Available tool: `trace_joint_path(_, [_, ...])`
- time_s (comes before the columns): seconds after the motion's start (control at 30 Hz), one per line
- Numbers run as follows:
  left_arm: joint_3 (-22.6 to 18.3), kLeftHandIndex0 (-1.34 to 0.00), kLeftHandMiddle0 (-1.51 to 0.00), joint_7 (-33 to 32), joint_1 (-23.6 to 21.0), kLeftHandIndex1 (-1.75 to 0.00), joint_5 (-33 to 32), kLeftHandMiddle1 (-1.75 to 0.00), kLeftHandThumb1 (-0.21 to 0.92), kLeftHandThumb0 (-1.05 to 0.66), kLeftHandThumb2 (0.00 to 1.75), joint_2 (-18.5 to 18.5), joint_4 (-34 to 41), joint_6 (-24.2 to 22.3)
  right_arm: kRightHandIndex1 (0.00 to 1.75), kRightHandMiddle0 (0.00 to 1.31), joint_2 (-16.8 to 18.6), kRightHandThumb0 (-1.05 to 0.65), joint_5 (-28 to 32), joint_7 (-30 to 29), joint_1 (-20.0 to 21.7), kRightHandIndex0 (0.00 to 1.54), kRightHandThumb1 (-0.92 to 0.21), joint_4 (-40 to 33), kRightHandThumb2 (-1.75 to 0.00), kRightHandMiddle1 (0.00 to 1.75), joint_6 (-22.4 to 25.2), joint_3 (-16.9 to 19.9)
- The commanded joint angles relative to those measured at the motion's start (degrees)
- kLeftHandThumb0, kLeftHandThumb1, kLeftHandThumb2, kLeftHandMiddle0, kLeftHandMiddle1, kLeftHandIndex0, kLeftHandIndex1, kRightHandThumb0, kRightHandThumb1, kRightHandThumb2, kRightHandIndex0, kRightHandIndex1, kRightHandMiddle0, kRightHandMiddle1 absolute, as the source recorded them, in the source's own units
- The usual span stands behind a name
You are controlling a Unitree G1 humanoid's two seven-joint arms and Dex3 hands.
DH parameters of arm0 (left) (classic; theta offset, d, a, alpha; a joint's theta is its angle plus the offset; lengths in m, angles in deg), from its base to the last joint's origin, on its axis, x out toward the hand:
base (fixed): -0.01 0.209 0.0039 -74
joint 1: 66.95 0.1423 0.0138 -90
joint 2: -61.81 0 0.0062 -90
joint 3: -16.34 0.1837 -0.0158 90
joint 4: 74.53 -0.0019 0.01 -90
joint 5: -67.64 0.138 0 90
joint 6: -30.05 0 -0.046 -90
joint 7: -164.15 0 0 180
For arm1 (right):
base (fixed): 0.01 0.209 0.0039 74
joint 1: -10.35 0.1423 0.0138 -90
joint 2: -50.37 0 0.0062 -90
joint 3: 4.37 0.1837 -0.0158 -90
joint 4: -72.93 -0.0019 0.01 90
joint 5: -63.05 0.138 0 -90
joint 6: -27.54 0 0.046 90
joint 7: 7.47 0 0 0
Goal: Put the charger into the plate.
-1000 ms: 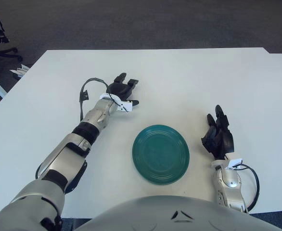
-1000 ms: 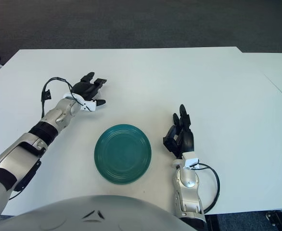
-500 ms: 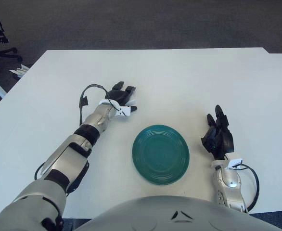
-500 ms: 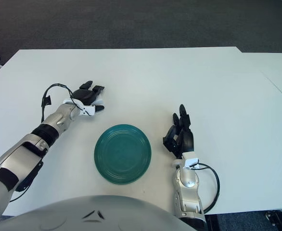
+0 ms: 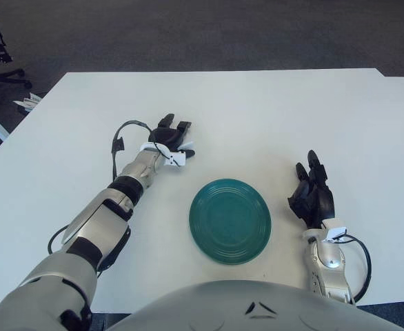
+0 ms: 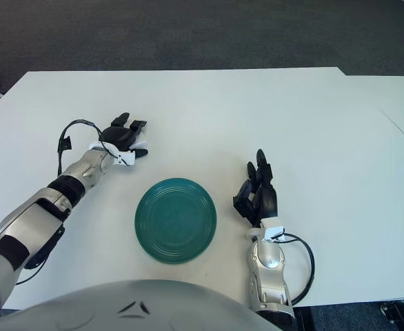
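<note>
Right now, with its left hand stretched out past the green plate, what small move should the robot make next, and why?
Probably curl the left hand shut. It lies low on the table, fingers spread, beyond and left of the plate, which is bare; no charger shows plainly, so it may sit under that hand. The right hand rests idle.

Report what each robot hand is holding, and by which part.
No charger can be made out. The left robot hand lies low on the white table beyond the round green plate; any hold cannot be told. The right robot hand holds nothing.
</note>
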Motion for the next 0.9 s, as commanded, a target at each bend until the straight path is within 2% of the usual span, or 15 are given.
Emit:
trace_joint_path(0.0, [1.0, 0.00, 0.00, 0.2, 0.4, -0.30, 0.1, 0.00, 0.92, -1.05, 0.64, 0.4, -2.8, 0.1, 0.00, 0.00, 0.2, -0.97, -0.1, 0.2, -1.9, 0.00, -0.92, 4.2, -1.05, 0.01, 3.3, -0.1])
trace_joint_path(0.43, [-0.2, 0.00, -0.01, 2.7, -0.5, -0.43, -3.9, 0.00, 0.92, -1.05, 0.64, 2.1, -8.5, 3.3, 0.00, 0.01, -0.3, -0.95, 0.6, 1.2, -1.8, 0.00, -0.92, 5.1, -1.06, 0.02, 2.2, 0.2])
trace_joint_path(0.63, [-0.9, 0.00, -0.12, 7.5, -0.9, -0.57, -6.3, -0.03, 0.92, -1.05, 0.64, 2.3, -10.0, 5.6, 0.00, 0.01, -0.6, -0.95, 0.8, 1.8, -1.9, 0.00, -0.92, 5.2, -1.07, 0.03, 1.8, 0.3])
trace_joint_path(0.87, [-0.5, 0.00, -0.22, 12.8, -1.5, -0.64, -7.8, -0.06, 0.92, -1.05, 0.64, 2.2, -11.3, 7.4, 0.00, 0.01, -0.6, -0.95, 1.0, 2.0, -2.0, 0.00, -0.92, 5.3, -1.06, 0.03, 1.7, 0.6])
